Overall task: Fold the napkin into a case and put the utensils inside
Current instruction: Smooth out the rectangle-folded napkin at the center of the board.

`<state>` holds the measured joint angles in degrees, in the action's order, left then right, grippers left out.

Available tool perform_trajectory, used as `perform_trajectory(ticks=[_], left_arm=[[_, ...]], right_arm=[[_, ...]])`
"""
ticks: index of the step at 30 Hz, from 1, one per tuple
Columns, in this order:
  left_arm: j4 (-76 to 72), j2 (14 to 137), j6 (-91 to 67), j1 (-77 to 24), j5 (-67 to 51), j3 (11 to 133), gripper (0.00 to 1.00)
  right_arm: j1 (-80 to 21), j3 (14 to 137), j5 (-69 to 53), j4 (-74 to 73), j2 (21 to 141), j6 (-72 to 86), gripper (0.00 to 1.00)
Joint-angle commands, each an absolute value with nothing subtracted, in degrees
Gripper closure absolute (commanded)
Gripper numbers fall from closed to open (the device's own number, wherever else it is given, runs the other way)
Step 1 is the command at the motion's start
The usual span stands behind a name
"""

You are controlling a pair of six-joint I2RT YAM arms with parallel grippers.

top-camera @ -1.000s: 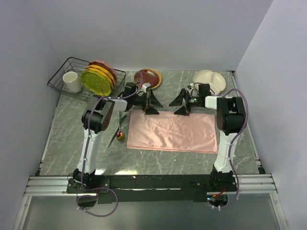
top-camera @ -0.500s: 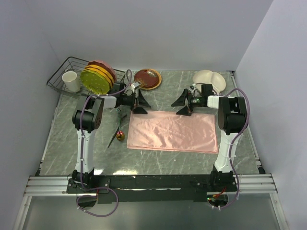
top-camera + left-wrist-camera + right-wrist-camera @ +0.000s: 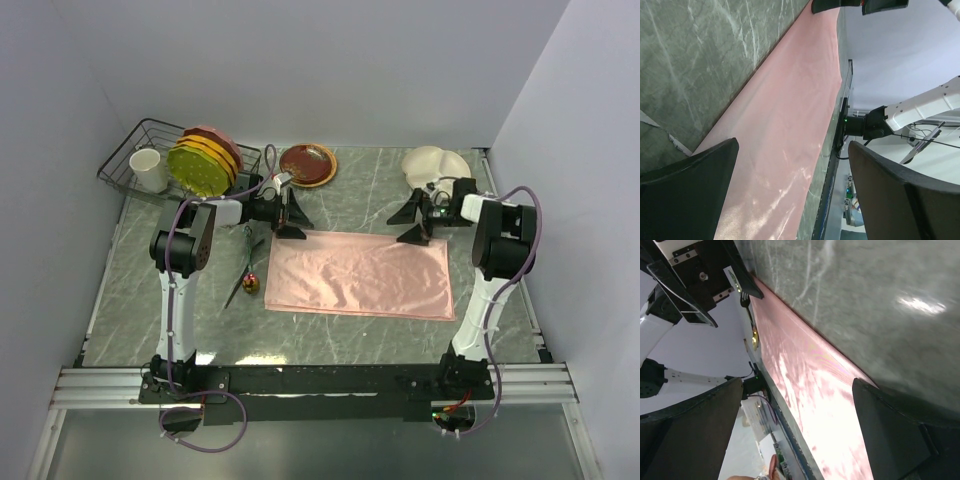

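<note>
1. The grey-green marbled tabletop (image 3: 360, 195) carries everything.
2. The napkin (image 3: 358, 273) lies spread flat as a wide pink rectangle in the middle of the tabletop, its long edges running left to right. It is not yet shaped into a case.
3. The left end effector (image 3: 292, 213) sits at the napkin's far left corner, fingers wide apart and gripping nothing. Whether it touches the cloth I cannot tell.
4. The right end effector (image 3: 410, 226) sits at the far edge near the right corner, also spread wide and empty. Its wrist view shows the cloth's edge between the two fingers (image 3: 890, 425).
5. A wire rack (image 3: 122, 165) stands at the far left corner, holding upright plates (image 3: 200, 165) and a white cup (image 3: 150, 170).
6. A brown plate (image 3: 307, 163) and a cream dish (image 3: 436, 165) rest along the far edge.
7. The fork (image 3: 250, 248) and spoon (image 3: 252, 284) lie on the tabletop just left of the napkin, apart from it.
</note>
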<state>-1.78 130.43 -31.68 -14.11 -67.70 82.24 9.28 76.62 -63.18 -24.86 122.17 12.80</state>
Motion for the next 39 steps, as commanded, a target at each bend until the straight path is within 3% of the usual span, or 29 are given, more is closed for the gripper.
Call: perform_trajectory(ticks=[1,29,39], left_arm=[[4.0,131.9,-27.1,-11.2,-64.2,80.7,0.01],[6.6,132.2,-24.3,-11.2,-62.8,82.4,0.01],[12.1,126.5,-18.6,-17.0,-58.8,90.9,0.01]], right_arm=[[13.7,78.5,-53.4,-34.3,123.2,2.5,0.00],[27.0,83.3,-43.9,-42.4,122.4,-2.9,0.02],[27.0,82.5,-46.0,-44.9,110.5,-1.8,0.20]])
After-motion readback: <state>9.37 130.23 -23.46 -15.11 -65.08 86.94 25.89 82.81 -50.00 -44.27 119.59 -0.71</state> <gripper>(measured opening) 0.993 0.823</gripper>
